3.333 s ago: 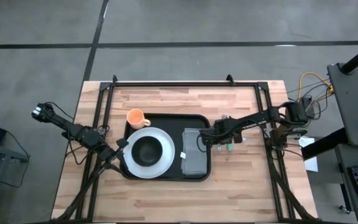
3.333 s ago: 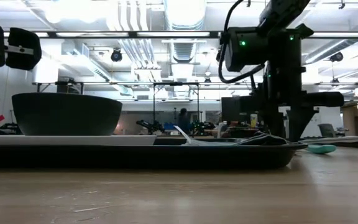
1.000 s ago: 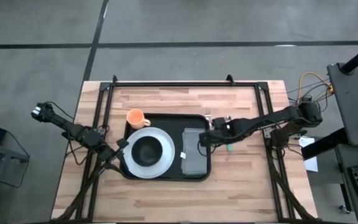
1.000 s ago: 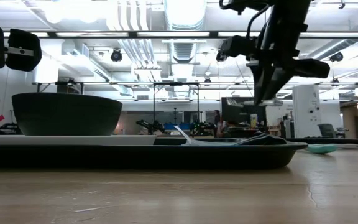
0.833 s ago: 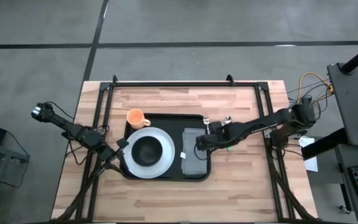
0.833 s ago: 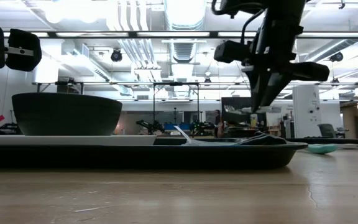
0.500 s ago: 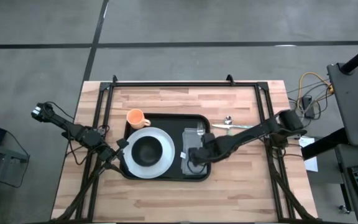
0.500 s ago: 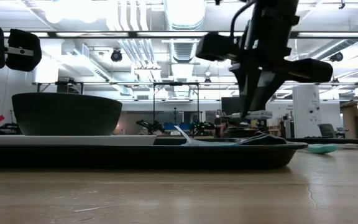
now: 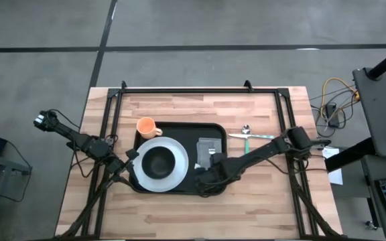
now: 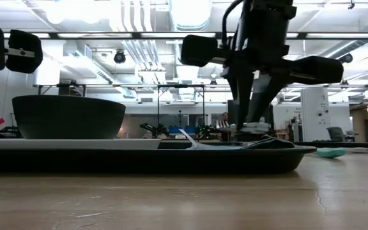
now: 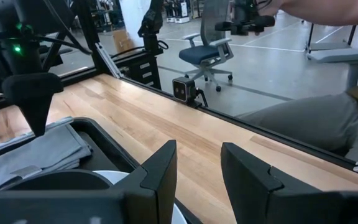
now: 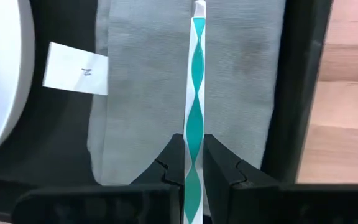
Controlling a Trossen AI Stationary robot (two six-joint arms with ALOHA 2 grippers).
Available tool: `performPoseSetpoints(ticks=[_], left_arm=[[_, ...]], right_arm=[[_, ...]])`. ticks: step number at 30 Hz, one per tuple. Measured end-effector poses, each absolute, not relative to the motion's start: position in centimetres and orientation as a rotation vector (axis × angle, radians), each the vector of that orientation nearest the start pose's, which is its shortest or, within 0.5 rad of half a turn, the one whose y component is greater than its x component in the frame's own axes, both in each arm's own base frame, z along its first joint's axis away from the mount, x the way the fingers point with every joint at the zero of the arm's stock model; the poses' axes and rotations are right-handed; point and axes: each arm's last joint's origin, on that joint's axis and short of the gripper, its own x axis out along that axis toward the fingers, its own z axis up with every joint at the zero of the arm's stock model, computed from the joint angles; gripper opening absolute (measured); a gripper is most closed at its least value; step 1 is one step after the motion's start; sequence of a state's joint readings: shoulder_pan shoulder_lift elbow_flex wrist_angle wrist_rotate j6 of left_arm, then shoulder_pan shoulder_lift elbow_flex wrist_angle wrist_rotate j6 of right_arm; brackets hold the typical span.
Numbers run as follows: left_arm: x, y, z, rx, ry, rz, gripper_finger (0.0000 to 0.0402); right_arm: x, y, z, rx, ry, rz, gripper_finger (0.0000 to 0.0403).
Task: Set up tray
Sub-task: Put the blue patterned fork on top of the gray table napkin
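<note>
The black tray [image 9: 179, 128] lies mid-table with a white plate [image 9: 173, 175] carrying a dark bowl [image 9: 158, 161]. A grey folded napkin [image 12: 142, 93] lies in the tray's right part. My right gripper [image 12: 193, 146] hovers low over the napkin, shut on a thin utensil with a teal-and-white handle [image 12: 194, 74]. Whether the utensil touches the napkin cannot be told. My left gripper [image 11: 199, 162] waits open by the tray's left edge [image 9: 133, 156] with nothing between its fingers. My right gripper pinches the utensil's teal-and-white handle [image 12: 194, 127] between its two fingers, which come from above and point down at the napkin. The utensil runs level out from the fingertips toward the table's far edge, over the napkin's middle.
An orange cup [image 9: 146, 126] stands in the tray's far left corner. A spoon [image 9: 246, 131] lies on the wood right of the tray. A small white paper tag [image 12: 76, 76] lies in the tray between plate and napkin.
My right gripper has carried the utensil from beside the tray's right rim toward the table's left and near edges. It has come down until it is low over the napkin, and it has stayed shut. The spoon has stayed on the wood.
</note>
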State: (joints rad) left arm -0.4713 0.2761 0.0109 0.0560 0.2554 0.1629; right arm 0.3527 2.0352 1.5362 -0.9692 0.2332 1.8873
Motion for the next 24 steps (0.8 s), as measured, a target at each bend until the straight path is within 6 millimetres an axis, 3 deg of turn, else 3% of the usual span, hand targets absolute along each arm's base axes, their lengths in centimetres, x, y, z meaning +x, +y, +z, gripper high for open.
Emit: performPoseSetpoints(ticks=[24], left_arm=[[9.6,-5.7,14.9,0.178,0.154,-0.740,0.0107]], right_arm=[[38.4,11.8,15.9,1.144,0.943,-1.194,0.0026]])
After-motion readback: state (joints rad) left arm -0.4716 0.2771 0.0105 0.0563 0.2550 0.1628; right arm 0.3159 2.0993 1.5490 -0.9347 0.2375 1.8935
